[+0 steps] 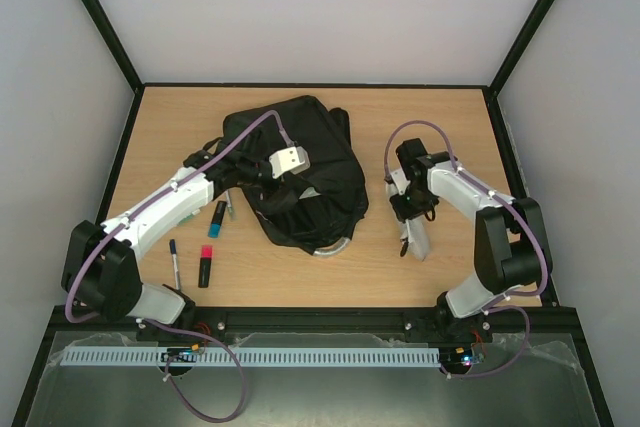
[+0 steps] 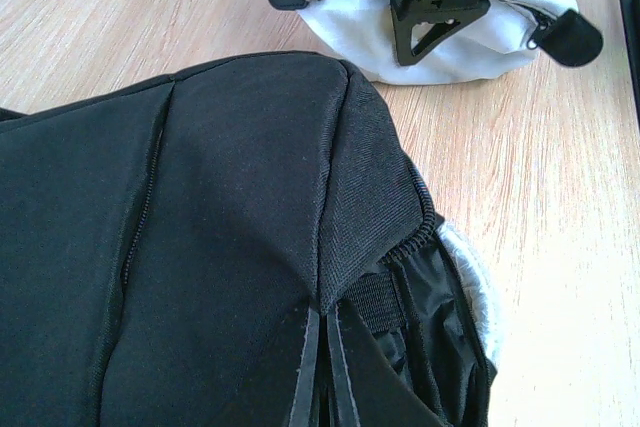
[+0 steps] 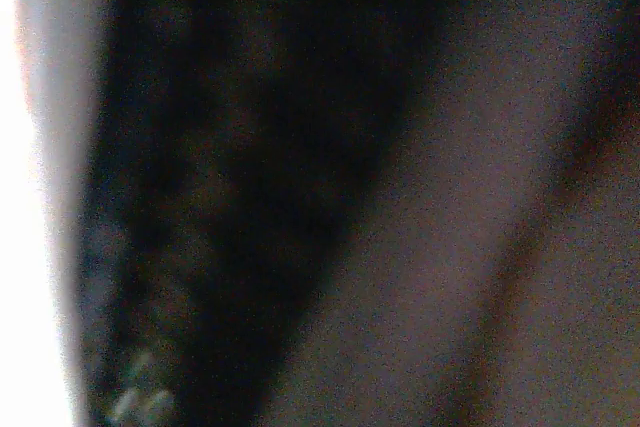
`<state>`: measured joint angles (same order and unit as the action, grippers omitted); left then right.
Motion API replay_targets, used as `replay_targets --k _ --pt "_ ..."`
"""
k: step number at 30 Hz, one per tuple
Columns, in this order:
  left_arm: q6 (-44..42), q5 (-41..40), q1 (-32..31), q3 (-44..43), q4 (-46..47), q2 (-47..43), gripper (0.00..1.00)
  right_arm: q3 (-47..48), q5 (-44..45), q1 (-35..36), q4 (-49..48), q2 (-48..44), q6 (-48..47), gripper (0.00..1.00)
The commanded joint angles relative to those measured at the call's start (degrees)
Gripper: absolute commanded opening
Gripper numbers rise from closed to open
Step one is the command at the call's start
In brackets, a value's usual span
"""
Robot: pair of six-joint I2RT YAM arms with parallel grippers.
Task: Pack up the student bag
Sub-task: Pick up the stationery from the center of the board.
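My left pincer (image 1: 275, 185) is clenched at the large black fabric backpack (image 1: 310, 142); for the right pincer (image 1: 410, 215) I cannot tell.

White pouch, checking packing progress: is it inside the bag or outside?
Outside: the white pouch lies on the table, apart from the student bag.

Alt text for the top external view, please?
A large black fabric backpack lies on a light wooden table, the left robot arm stretched over it. The right arm is at a white pouch; pens lie left of the bag.
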<state>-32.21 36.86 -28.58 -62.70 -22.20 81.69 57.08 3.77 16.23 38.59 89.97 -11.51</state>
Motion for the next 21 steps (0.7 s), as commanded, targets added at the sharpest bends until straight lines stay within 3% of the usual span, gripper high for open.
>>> replay_targets --k 1,8,21 --pt "-1.4 -0.3 0.7 -1.9 2.5 0.5 0.03 1.5 -3.3 -0.1 3.5 -2.0 -0.6 0.37" --pt "-2.8 -1.4 0.9 -3.3 1.9 1.0 0.02 3.4 -10.9 -0.1 5.5 -4.2 -2.7 0.26" --pt "-6.4 -2.9 1.2 -8.6 -5.2 4.4 0.03 8.6 -24.4 -0.1 7.6 -5.5 -3.2 0.19"
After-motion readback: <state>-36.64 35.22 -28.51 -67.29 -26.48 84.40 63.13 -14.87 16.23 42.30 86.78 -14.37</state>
